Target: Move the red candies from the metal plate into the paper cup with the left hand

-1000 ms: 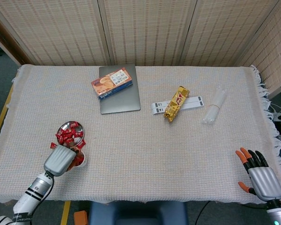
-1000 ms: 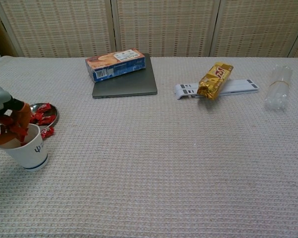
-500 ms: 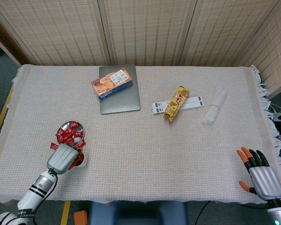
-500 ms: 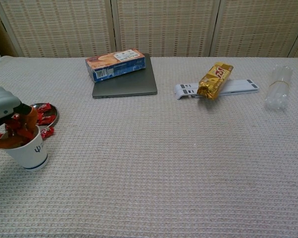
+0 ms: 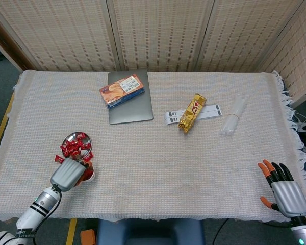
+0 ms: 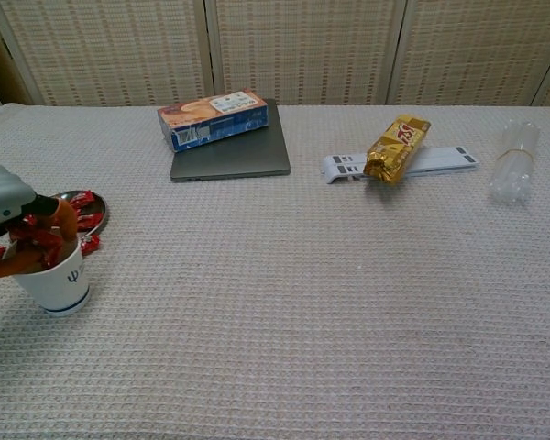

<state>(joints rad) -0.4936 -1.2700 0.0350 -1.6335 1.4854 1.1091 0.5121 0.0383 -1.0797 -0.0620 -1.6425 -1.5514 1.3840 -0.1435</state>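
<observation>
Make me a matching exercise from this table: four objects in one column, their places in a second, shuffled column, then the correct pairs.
Objects
1. biscuit box
2. gold snack bag
3. paper cup
4. metal plate

Places
A. under the left hand, at the table's near left
B. lying across the white strip
C. on top of the grey laptop
D. just behind the cup, holding red candies

Pairs: 1-C, 2-B, 3-A, 4-D
</observation>
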